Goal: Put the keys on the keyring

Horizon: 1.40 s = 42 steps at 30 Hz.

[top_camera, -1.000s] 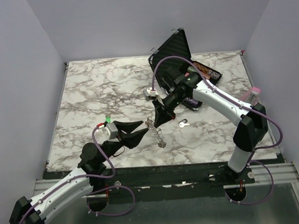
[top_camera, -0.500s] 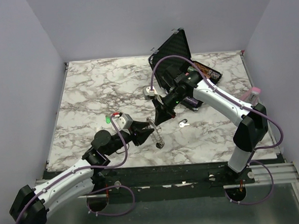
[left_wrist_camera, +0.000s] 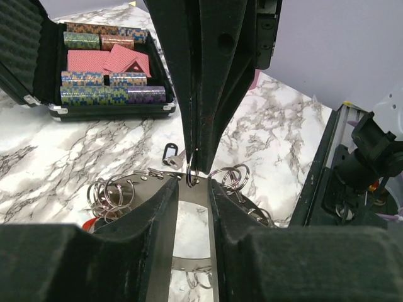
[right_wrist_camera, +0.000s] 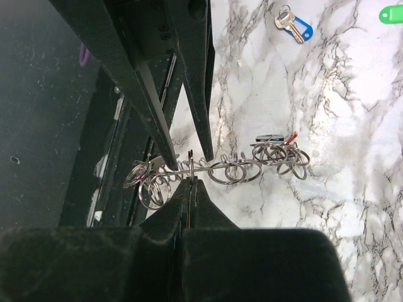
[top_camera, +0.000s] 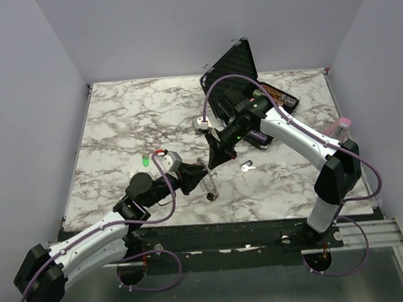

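Observation:
The keyring (top_camera: pixel 207 181) is a thin metal strip hung with several split rings (right_wrist_camera: pixel 236 170), held up over the table's front middle. My right gripper (right_wrist_camera: pixel 191 179) is shut on one upright ring of it (left_wrist_camera: pixel 192 176) and comes down from the right (top_camera: pixel 212 162). My left gripper (left_wrist_camera: pixel 192 185) reaches in from the left (top_camera: pixel 199 173). Its fingers (right_wrist_camera: pixel 160 129) straddle that ring, with their tips at the strip. Whether they press on the strip does not show. A silver key (top_camera: pixel 247 167) lies just right of the keyring. A blue-tagged key (right_wrist_camera: pixel 293 25) lies apart.
An open black case (top_camera: pixel 235 80) holding patterned packs (left_wrist_camera: pixel 107 69) stands behind the right arm. A green tag (top_camera: pixel 145 161) lies left of the left gripper. The table's front edge (top_camera: pixel 219 222) runs close below the keyring.
My left arm has swung right to the keyring, and its jaws have narrowed around the strip. The right gripper has stayed shut on its ring. The keyring has shifted slightly.

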Motion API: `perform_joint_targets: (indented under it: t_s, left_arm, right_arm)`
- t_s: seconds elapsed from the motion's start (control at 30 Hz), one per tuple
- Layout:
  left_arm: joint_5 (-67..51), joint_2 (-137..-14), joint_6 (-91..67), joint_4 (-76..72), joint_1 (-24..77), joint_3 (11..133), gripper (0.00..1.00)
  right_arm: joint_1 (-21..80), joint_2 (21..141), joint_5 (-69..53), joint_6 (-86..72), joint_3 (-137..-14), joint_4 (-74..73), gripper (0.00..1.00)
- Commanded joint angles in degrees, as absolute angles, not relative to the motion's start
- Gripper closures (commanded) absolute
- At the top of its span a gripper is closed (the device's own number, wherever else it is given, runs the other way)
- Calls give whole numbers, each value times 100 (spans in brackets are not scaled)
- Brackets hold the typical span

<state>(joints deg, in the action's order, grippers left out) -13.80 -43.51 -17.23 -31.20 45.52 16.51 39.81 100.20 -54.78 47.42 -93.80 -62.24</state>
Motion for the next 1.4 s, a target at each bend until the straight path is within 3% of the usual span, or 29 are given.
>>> perform_joint_targets:
  t_s: [0.0,0.37,0.67,0.77,0.93,1.03,1.1,1.2,1.37]
  left_arm:
    - [-1573,-4509,-1670,-3366,4570,1863,70]
    - [-1538,-4465,-1573,-3419,4570,1916,71]
    - [-1652,-4517,-1503,-3410,4562,1934,89]
    - [-1705,-4535,-1477,-3393,4562,1977,100]
    - [-1837,-4553,-1424,-3401,4562,1978,100]
    - [-1828,-4465,-1389,-3436,4570,1907,100]
    - [-1793,-4334,-1380,-3541,4562,1785,100]
    - [-1749,-4027,-1319,-3656,4570,1548,100]
    - [-1767,-3429,-1283,-3805,4518,1178,100]
  right_arm:
    - [4043,9932,-5537,4729,-9554,-6249,99]
    - [4052,9932,-5555,4737,-9545,-6240,99]
    - [4061,9949,-5581,4746,-9554,-6275,99]
    - [4061,9958,-5581,4755,-9554,-6284,99]
    - [4052,9949,-5572,4764,-9562,-6284,99]
    - [4052,9932,-5581,4755,-9589,-6310,91]
    - [4060,9905,-5572,4772,-9615,-6354,72]
    - [4052,9800,-5555,4825,-9633,-6416,58]
    - [4034,9589,-5572,4895,-9528,-6442,51]
